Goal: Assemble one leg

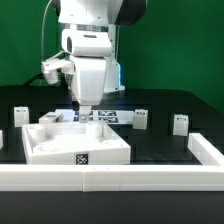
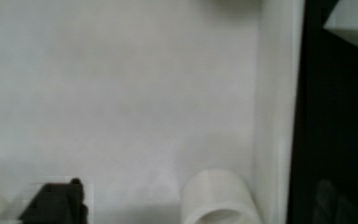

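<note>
Small white legs with black-and-white tags stand on the black table: two at the exterior view's left (image 1: 20,114) (image 1: 50,117) and two at its right (image 1: 142,119) (image 1: 181,123). My gripper (image 1: 85,106) hangs low over the far edge of the large white square panel (image 1: 75,142) and touches no leg. In the wrist view the panel's flat face (image 2: 123,90) fills the picture, with its raised rim (image 2: 279,100) beside it. My gripper (image 2: 194,206) stands open; one black finger (image 2: 55,202) shows. A rounded white bump (image 2: 217,198) lies between the fingers.
The marker board (image 1: 108,115) lies behind the panel. A white rail runs along the front (image 1: 110,178) and up the exterior view's right (image 1: 206,150). Black table (image 2: 345,100) shows beyond the panel's rim.
</note>
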`<state>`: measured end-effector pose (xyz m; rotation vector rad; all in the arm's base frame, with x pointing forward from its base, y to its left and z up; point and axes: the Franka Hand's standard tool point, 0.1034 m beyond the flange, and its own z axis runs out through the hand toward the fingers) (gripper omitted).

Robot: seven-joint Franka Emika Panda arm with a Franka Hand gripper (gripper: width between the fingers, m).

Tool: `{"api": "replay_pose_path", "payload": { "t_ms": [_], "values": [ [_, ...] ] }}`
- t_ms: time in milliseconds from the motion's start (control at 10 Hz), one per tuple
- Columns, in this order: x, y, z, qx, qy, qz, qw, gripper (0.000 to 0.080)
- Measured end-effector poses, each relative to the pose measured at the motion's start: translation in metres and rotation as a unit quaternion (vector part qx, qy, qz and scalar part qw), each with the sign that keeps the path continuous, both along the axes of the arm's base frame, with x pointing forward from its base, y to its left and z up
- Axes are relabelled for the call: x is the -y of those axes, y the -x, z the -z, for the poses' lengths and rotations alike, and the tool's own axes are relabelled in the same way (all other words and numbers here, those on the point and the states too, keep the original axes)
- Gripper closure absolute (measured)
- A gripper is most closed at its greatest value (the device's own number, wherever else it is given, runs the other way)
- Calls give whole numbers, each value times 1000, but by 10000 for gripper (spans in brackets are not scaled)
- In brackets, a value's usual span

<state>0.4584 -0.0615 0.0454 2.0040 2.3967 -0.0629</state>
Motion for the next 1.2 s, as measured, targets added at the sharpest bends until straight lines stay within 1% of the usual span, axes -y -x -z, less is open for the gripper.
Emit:
{"api": "replay_pose_path", "payload": {
  "t_ms": [100,300,500,600,700,800,900,1000,1200],
  "values": [
    [0,6,3,-5,-1,2,1000,150],
    [5,17,19,-15,-6,10,1000,150],
    [9,16,32,-23,-9,16,1000,150],
    [10,19,35,-26,-10,20,999,150],
    [10,18,32,-24,-9,27,999,150],
    [10,18,33,-25,-9,28,999,150],
    [10,19,33,-25,-9,28,999,279],
    [10,19,33,-25,-9,28,999,279],
    [10,19,34,-26,-9,28,999,553]
  ]
}}
